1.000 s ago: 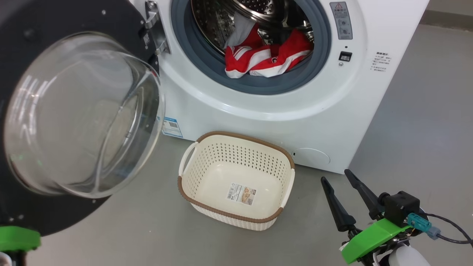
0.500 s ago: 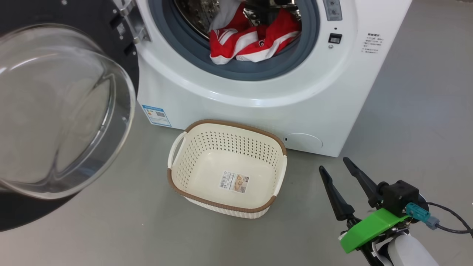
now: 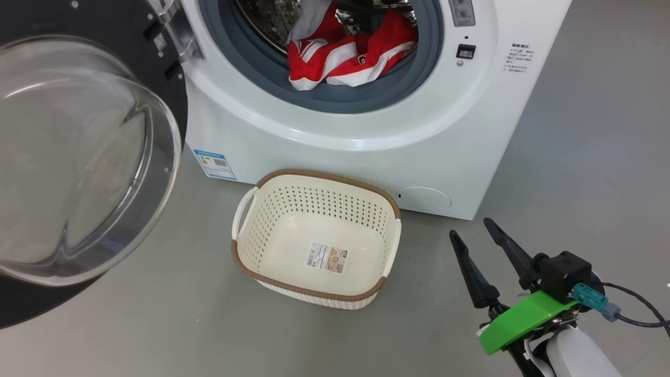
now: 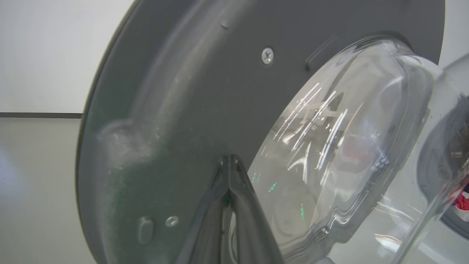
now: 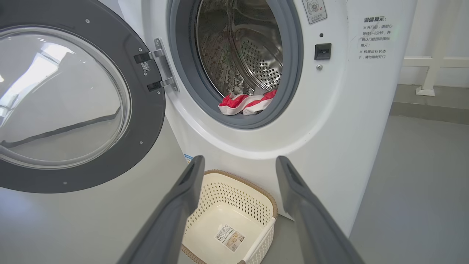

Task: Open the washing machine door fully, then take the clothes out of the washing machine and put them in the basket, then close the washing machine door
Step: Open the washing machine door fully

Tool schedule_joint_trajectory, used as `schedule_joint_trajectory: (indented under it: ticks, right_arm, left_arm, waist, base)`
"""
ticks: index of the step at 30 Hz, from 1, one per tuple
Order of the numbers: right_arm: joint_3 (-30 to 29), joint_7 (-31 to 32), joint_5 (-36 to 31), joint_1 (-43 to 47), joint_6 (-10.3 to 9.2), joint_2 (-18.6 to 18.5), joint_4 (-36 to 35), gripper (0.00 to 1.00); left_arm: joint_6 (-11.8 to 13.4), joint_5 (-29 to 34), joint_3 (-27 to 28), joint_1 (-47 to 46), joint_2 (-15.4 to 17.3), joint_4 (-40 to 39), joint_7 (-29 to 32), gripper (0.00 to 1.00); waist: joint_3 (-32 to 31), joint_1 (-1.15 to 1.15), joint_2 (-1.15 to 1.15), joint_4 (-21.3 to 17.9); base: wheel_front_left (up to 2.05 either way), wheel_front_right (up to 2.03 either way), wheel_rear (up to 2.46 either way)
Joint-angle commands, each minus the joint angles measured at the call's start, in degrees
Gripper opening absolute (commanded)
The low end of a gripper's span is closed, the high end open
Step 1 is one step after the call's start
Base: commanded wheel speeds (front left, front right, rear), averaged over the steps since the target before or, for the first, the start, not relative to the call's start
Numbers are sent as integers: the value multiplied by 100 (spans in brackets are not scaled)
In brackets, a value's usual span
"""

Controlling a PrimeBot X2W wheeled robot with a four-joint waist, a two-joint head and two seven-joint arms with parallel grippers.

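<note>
The washing machine door [image 3: 78,157] hangs open left of the washing machine [image 3: 324,136]; clothes [image 3: 345,57] lie inside it, basket [image 3: 319,175] in front. Right gripper [image 3: 470,227] spread wide, empty; left gripper [image 4: 229,159] closed on nothing.

Smooth grey floor [image 3: 602,136]; plain white wall [image 4: 47,47] with dark skirting [image 4: 36,115]

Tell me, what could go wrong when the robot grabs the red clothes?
1. The clothes rest on the grey rubber ring; pulling one piece might drag the rest out, missing the basket.
2. The open right tool is low, right of the basket, and could bump it while rising.
3. The shut left tool is by the door; a nudge could swing it back.
</note>
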Motion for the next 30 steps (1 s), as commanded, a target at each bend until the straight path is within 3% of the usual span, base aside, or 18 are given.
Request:
schedule_joint_trajectory:
  ticks: [1,5,13,14,17,22,30]
  right_arm:
    - [126,-69,-30,-95,9,40,-124,100]
    - [114,-69,-20,-75,9,45,-122,100]
    - [104,-69,14,13,9,-3,-115,100]
    - [100,-69,22,20,9,-4,-120,100]
    - [60,-69,49,44,9,-3,-138,100]
    - [23,-69,60,71,9,-13,-155,100]
    - [-44,-69,72,116,9,3,-188,100]
  left_arm:
    - [-15,44,131,-33,280,-159,-47,0]
    - [-15,-59,-2,138,170,-246,-47,1]
    - [-16,-275,-370,756,-145,-718,-47,43]
    - [-16,-313,-420,848,-219,-813,-47,49]
    - [-16,-400,-589,1105,-408,-1107,-47,99]
    - [-16,-462,-989,1546,-664,-1611,-47,100]
    - [-16,-566,-1559,1921,-720,-2170,-47,100]
  waist:
    - [-25,0,0,16]
    - [-90,0,0,39]
    - [-222,0,0,114]
    - [-232,0,0,121]
    - [-263,0,0,143]
    - [-314,0,0,106]
    - [-356,0,0,-212]
  base:
    - [0,0,0]
    - [0,0,0]
    - [0,0,0]
    - [0,0,0]
    - [0,0,0]
    - [0,0,0]
    - [0,0,0]
